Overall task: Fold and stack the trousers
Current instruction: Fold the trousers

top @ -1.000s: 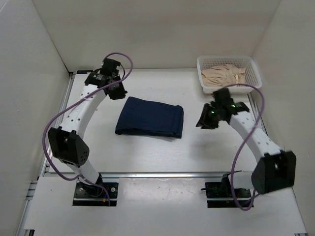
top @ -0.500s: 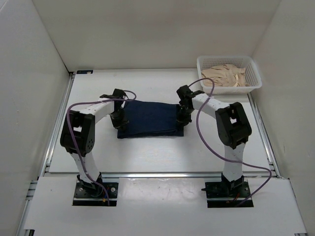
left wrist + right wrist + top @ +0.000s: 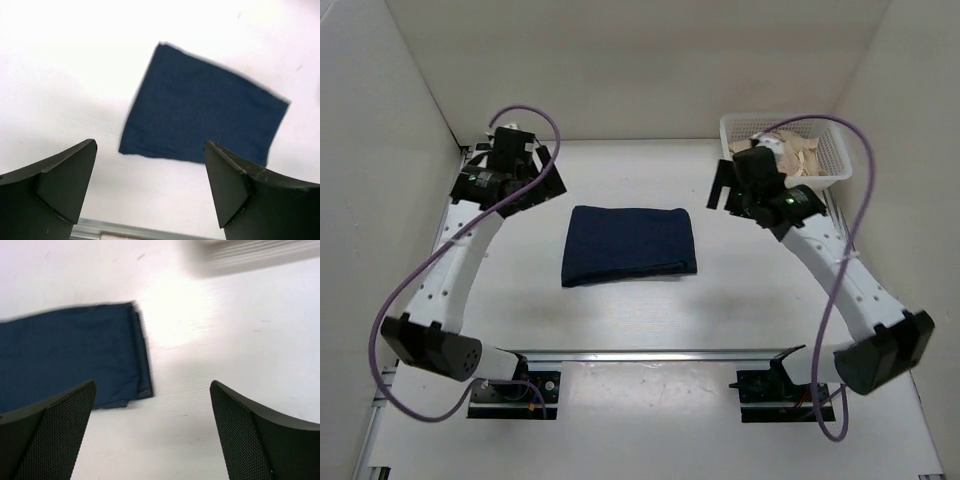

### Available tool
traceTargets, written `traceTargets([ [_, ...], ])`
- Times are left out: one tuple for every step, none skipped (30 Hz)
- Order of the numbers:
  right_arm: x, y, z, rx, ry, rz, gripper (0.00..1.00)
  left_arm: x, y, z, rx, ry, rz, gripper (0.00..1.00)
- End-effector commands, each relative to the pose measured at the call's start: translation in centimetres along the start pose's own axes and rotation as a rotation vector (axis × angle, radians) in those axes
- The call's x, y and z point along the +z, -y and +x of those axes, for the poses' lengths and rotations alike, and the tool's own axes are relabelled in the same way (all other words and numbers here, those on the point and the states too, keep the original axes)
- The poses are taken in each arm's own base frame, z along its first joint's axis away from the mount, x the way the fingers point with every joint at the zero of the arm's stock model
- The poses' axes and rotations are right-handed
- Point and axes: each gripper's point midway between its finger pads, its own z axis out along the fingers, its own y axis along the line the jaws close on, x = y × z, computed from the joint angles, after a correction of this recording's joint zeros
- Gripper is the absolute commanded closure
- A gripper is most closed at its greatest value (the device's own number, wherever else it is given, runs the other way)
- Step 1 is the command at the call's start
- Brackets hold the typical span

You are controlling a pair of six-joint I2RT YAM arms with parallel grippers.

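Observation:
The trousers [image 3: 629,243] lie folded into a dark navy rectangle in the middle of the white table. They also show in the left wrist view as the trousers [image 3: 205,110] and at the left of the right wrist view as the trousers [image 3: 70,352]. My left gripper [image 3: 542,183] hangs raised at the back left, apart from the cloth, open and empty [image 3: 150,187]. My right gripper [image 3: 720,190] hovers to the right of the fold near the basket, also open with nothing between its fingers [image 3: 152,432].
A white basket [image 3: 835,150] holding tan cloth [image 3: 790,152] stands at the back right, close behind the right arm. White walls enclose the table on three sides. A metal rail [image 3: 650,354] runs along the near edge.
Both grippers were down at the left and right ends of the folded trousers half a second ago. They have let go, opened wide and lifted away to the back corners.

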Motion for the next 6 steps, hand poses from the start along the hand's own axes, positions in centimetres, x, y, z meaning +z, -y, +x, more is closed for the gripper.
traceTargets([
  [-2.3, 7.5, -0.2, 0.025, 0.055, 0.307, 0.01, -4.6, -3.4, -1.8, 0.0, 0.083, -0.103, 0.0],
  [-2.9, 9.0, 0.1, 0.033, 0.053, 0.349, 0.01, -5.4, -3.7, -2.3, -0.015, 0.107, -0.096, 0.0],
  [-4.2, 10.1, -0.3, 0.047, 0.086, 0.37, 0.01, -5.9, -4.1, -2.6, -0.03, 0.125, -0.096, 0.0],
  [-4.5, 10.7, 0.2, 0.053, 0.086, 0.379, 0.02, -7.3, -4.0, -2.9, -0.043, 0.159, -0.062, 0.0],
  [-4.9, 11.2, 0.4, 0.049, 0.09, 0.383, 0.02, -7.6, -4.1, -3.0, -0.055, 0.172, -0.047, 0.0],
  [-5.2, 11.8, 0.4, 0.062, 0.097, 0.392, 0.02, -8.0, -4.0, -3.4, -0.064, 0.199, -0.03, 0.0],
])
